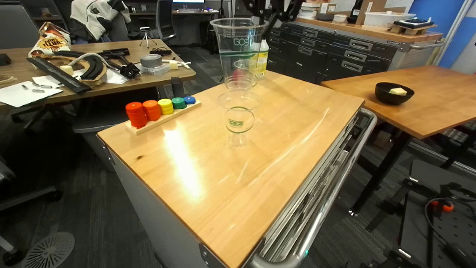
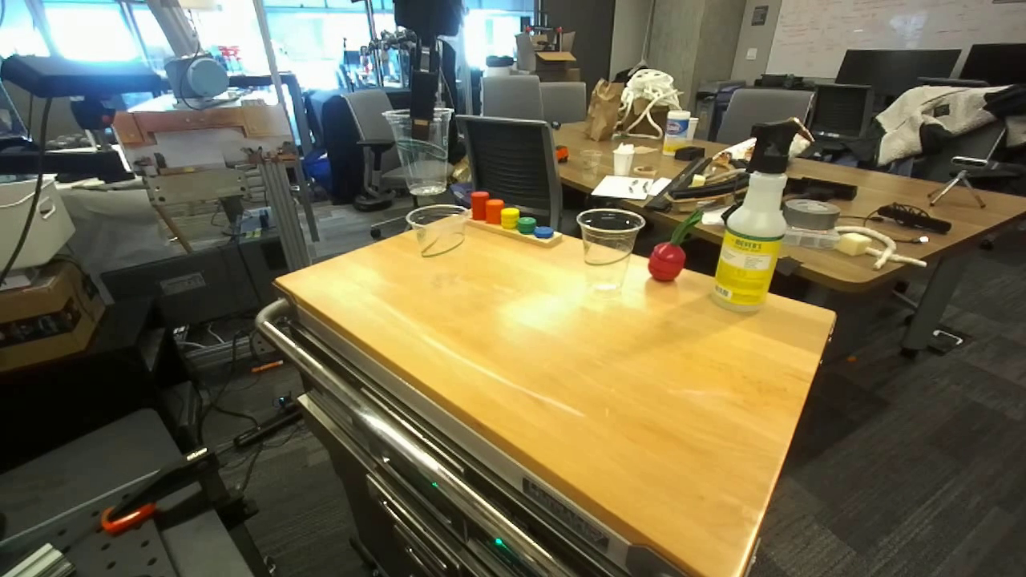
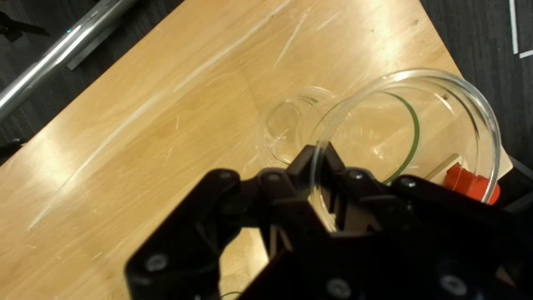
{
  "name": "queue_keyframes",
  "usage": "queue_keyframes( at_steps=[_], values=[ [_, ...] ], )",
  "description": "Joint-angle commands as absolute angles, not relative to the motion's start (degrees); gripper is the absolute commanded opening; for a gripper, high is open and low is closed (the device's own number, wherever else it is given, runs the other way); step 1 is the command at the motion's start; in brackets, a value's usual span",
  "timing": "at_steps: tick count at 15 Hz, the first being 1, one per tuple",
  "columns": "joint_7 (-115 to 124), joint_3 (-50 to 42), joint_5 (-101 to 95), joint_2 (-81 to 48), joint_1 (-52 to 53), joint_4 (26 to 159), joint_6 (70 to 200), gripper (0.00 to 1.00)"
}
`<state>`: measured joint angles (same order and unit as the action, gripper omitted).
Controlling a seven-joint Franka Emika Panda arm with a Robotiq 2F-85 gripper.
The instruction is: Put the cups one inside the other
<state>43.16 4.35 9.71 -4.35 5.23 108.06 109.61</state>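
Note:
My gripper is shut on the rim of one clear cup; the fingertips show in the wrist view and in an exterior view. The held cup hangs in the air, slightly tilted, in both exterior views. Its rim fills the right of the wrist view. A second clear cup stands upright on the tabletop below it, partly seen behind the fingers in the wrist view. The held cup's base is above the second cup's rim, apart from it.
A third clear cup stands farther along the wooden tabletop, near a red radish-like toy and a spray bottle with yellow label. A stacking toy with coloured discs lies near the table edge. A metal handle runs along one side.

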Motion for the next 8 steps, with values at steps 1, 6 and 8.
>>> queue_keyframes(
  at_steps=[1,6,8],
  values=[
    [41.7,4.2,9.7,-3.4,5.2,109.5,109.1,0.02],
    [41.3,3.6,9.3,-4.4,4.9,111.8,111.8,0.02],
    [40.0,3.4,10.2,-4.9,4.5,112.7,112.8,0.02]
  ],
)
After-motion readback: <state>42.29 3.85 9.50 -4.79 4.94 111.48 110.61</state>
